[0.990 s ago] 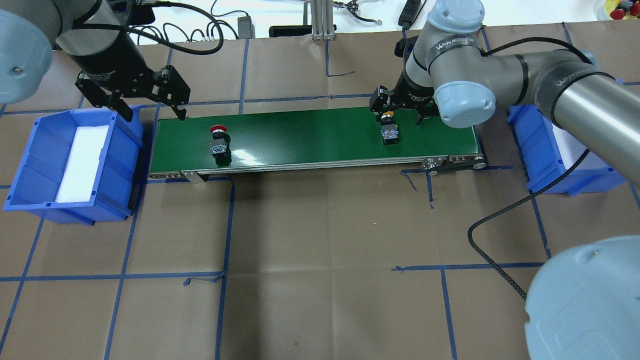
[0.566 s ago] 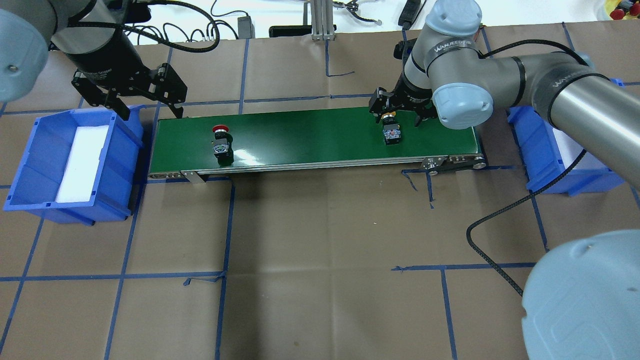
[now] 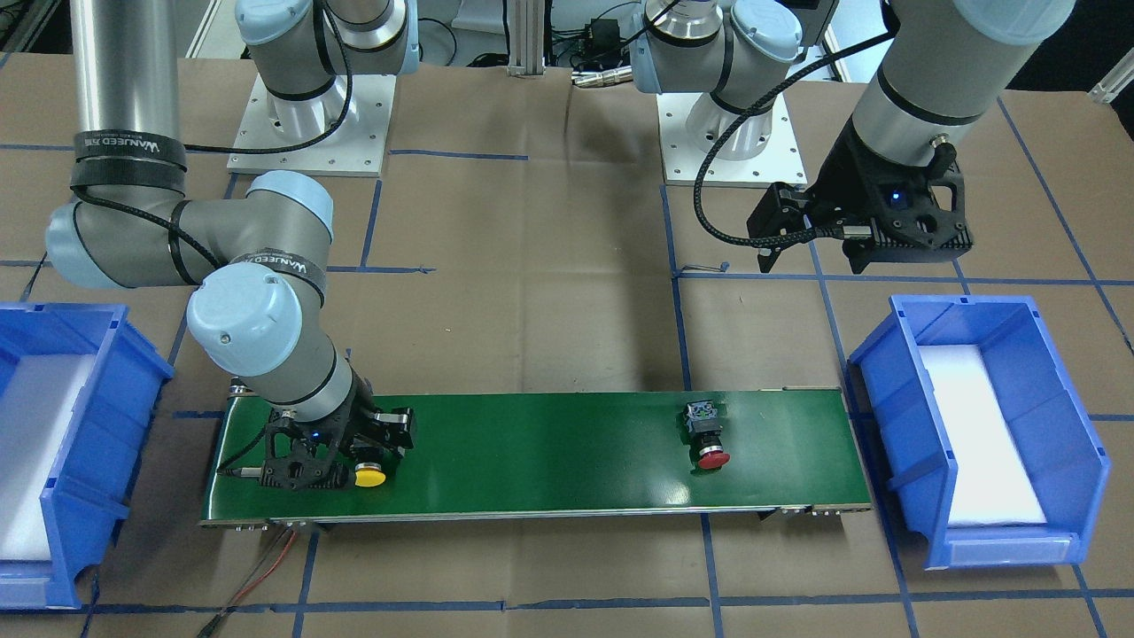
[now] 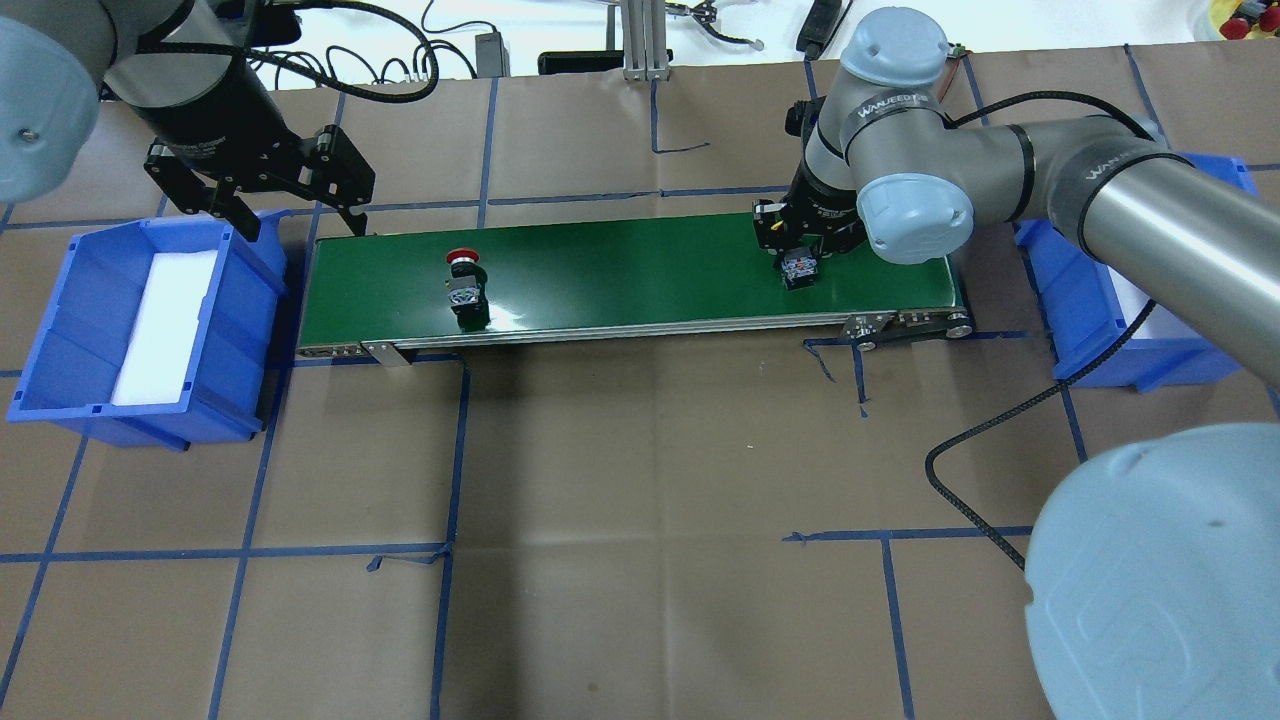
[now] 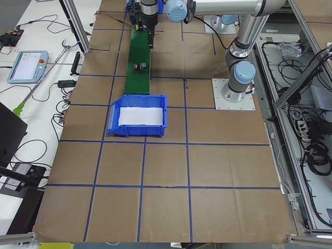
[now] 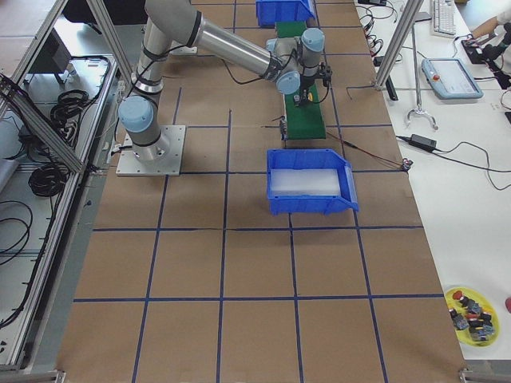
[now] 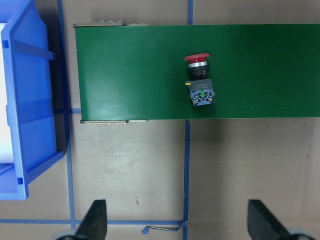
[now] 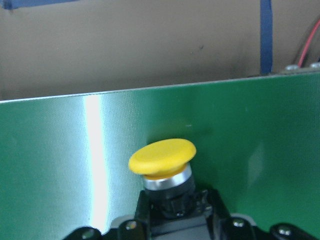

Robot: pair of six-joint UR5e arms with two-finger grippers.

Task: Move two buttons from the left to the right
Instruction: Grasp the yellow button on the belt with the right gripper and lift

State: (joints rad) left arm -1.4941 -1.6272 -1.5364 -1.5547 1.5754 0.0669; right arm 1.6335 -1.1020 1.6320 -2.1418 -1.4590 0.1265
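The yellow button (image 3: pixel 370 477) lies on its side at the right end of the green conveyor belt (image 4: pixel 620 270), its cap (image 8: pixel 162 155) pointing away from the robot. My right gripper (image 4: pixel 802 252) is down on the belt and closing on the button's black body (image 4: pixel 800 270). The red button (image 4: pixel 465 280) lies loose on the belt's left part, also in the left wrist view (image 7: pixel 199 82). My left gripper (image 4: pixel 300 228) hangs open and empty above the gap between the left bin and the belt's left end.
A blue bin with a white pad (image 4: pixel 60 330) stands left of the belt, and another blue bin (image 4: pixel 1060 290) stands right of it, partly behind the right arm. Brown paper with blue tape lines covers the table. Cables run along the far edge.
The right gripper's fingers went from spread wide to closing on the yellow button. Both buttons shifted rightward on the belt. The left gripper barely moved.
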